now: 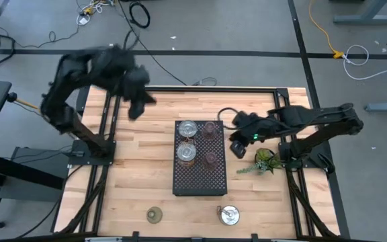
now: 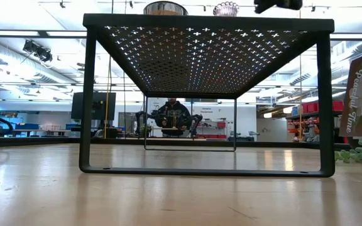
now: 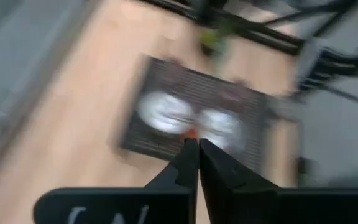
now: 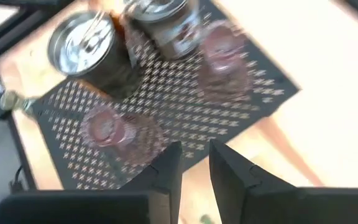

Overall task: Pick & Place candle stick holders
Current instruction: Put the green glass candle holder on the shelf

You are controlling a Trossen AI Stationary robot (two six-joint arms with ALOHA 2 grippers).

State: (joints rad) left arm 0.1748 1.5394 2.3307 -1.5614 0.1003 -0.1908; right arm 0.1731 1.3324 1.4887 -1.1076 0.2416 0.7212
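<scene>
A black perforated tray (image 1: 199, 176) stands mid-table. On it are two silvery holders (image 1: 187, 128) (image 1: 186, 152) and two pink glass holders (image 1: 210, 128) (image 1: 211, 158). An olive-green holder (image 1: 154, 214) and a third silvery holder (image 1: 229, 215) stand on the table near its front edge. My right gripper (image 1: 237, 146) is open and empty just off the tray's right edge. Its wrist view (image 4: 194, 155) shows the nearer pink holder (image 4: 114, 130) just ahead of the fingers. My left gripper (image 1: 137, 107) is shut and empty, raised over the table's far left, looking down on the tray (image 3: 166, 143).
A green plant sprig (image 1: 264, 161) lies on the table just right of my right gripper. Black frame rails run along the table's left and right sides. In the low view the tray (image 2: 206, 25) stands raised on legs, and a person (image 2: 171, 116) sits beyond the table.
</scene>
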